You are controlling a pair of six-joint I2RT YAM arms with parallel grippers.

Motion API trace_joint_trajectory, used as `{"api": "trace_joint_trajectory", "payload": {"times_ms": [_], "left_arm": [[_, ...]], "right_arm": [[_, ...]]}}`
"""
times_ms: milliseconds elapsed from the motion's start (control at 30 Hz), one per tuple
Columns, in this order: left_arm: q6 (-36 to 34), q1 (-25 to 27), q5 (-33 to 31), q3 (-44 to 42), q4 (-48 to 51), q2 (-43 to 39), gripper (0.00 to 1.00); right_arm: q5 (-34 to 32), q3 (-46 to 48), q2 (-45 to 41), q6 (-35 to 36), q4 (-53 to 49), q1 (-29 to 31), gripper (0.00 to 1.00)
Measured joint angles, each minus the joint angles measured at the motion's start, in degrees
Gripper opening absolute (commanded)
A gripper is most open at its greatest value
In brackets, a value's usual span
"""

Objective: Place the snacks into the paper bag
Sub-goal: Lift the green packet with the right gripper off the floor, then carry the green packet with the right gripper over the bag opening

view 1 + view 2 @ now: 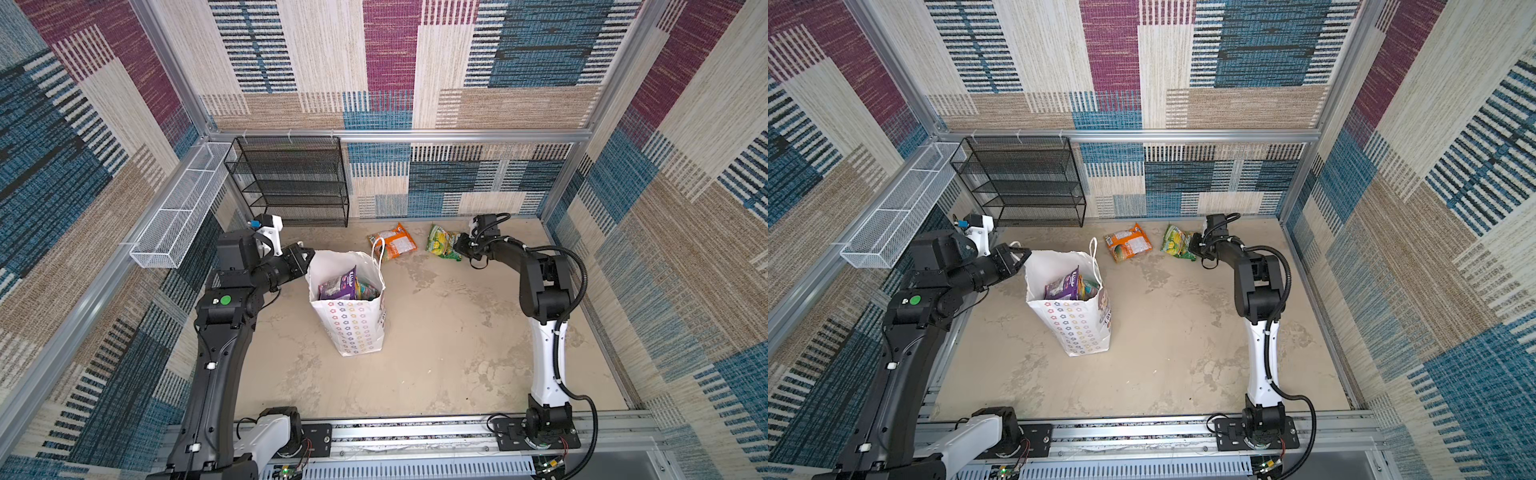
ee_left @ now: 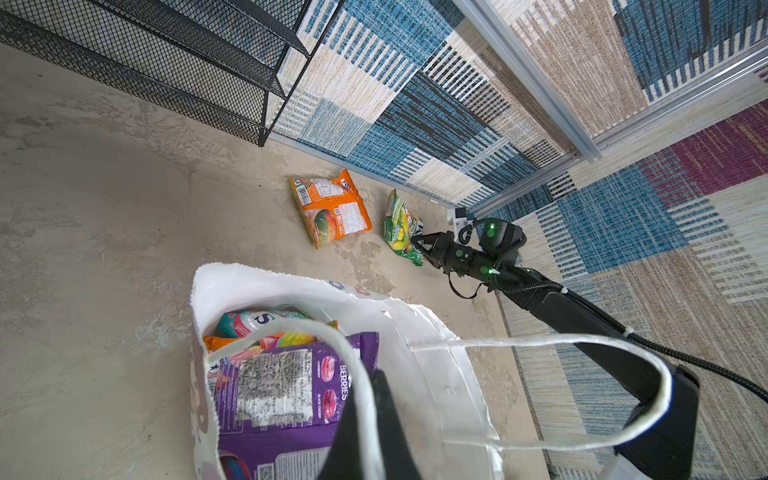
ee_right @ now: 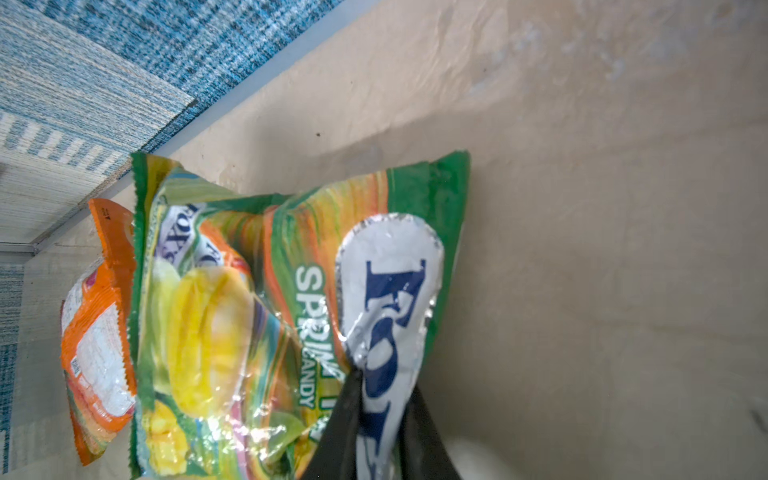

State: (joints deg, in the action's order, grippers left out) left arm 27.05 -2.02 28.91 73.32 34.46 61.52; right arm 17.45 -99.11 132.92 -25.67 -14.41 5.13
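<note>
Two snacks lie outside by the far wall [image 1: 457, 183]: a flat orange plastic packet [image 1: 395, 243] just beyond the tall white star-printed paper bag [image 1: 351, 328], a glossy green packet [image 1: 439, 241] further right. Right gripper [image 1: 456, 245] is pinched on the green one's edge for the lift. Left gripper [image 1: 309, 254] clamps the bag's left rim, probably holding its mouth open.

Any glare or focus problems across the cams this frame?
Right wrist view: strong glare on the green packet, right gripper out of focus. Left wrist view: paper bag rim sharp, its near handle soft. Both top views: even light, soft shadows.
</note>
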Motion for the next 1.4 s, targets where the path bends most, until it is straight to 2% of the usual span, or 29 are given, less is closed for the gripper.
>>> {"api": "trace_joint_trajectory", "payload": {"times_ms": [200,367,567,900,1033,1167,1400], "left_arm": [[0.0,-0.11,0.2,-0.02,-0.24,0.0,0.02],[0.17,-0.2,0.94,-0.04,-0.35,0.09,0.03],[0.24,-0.22,1.46,-0.2,-0.57,-0.02,0.02],[1.11,-0.22,2.32,-0.66,-2.03,-0.44,0.02],[1.29,-0.31,2.8,-0.81,-2.1,-0.39,0.02],[1.46,-0.37,2.82,-0.85,-2.16,-0.46,0.02],[1.75,-0.37,5.51,-1.36,-2.95,-0.5,0.02]], "right_arm": [[2.08,3.98,-5.11,-1.38,-2.25,0.04,0.0],[4.04,7.28,-12.13,-3.5,-2.1,0.04,0.0],[7.08,16.35,-23.98,-6.86,1.01,0.0,0.0],[9.97,23.47,-44.48,-10.45,5.16,0.24,0.0],[7.85,30.01,-56.37,-11.63,8.09,3.02,0.0],[7.08,31.41,-64.35,-12.26,8.61,5.7,0.0],[5.27,22.88,-68.26,-11.67,7.39,14.93,0.0]]}}
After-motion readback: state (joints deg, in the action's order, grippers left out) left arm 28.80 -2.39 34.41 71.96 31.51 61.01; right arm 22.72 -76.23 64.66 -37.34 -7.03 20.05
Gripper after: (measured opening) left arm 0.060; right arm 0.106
